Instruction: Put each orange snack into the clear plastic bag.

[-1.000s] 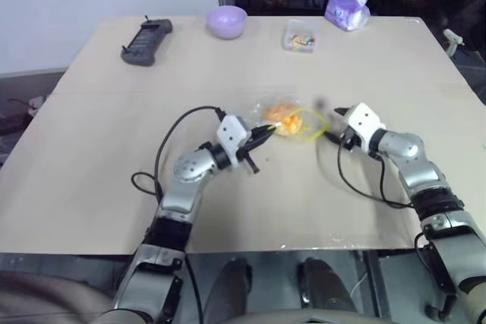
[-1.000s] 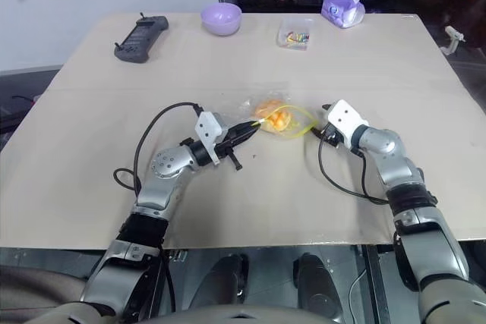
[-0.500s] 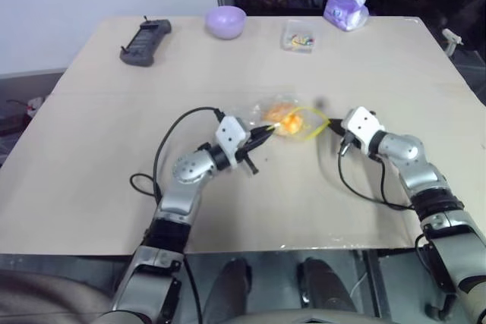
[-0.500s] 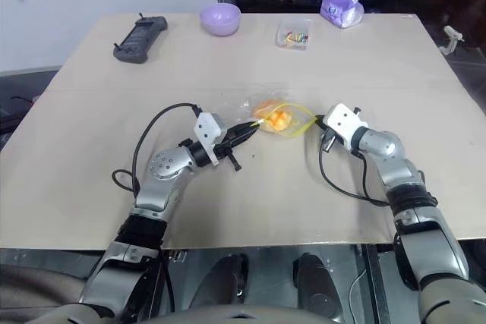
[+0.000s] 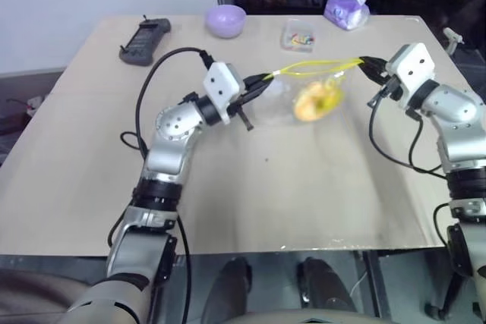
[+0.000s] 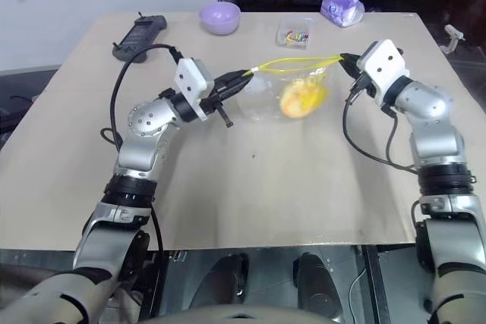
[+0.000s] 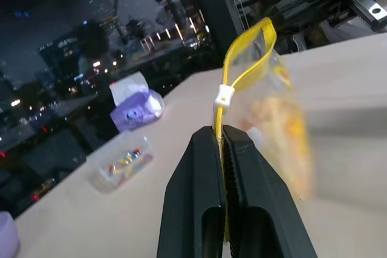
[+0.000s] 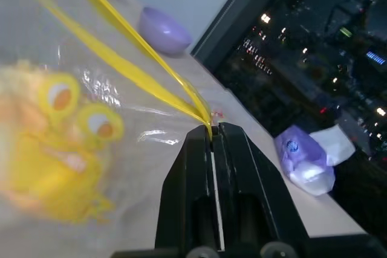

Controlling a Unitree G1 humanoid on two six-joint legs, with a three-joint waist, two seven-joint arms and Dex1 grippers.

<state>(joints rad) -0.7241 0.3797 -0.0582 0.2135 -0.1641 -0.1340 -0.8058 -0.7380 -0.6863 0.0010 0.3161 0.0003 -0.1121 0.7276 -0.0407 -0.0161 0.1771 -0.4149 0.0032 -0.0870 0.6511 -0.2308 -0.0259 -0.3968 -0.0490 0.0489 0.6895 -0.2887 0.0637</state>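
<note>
The orange snack (image 5: 315,101) hangs inside the clear plastic bag (image 6: 282,89), whose drawstring ends both the left hand (image 5: 263,79) and right hand (image 5: 364,61) pinch above the table (image 5: 304,187), so little remains.

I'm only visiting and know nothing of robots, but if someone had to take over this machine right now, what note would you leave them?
Left gripper: shut on one end of the yellow drawstring of the thin clear plastic bag.
Right gripper: shut on the drawstring's other end.
The bag hangs stretched between them above the beige table.
Done: the round orange snack sits inside the bag.
Left: I see no other orange snack on the table; the bag's mouth looks partly open, so close it and set the bag down.
</note>
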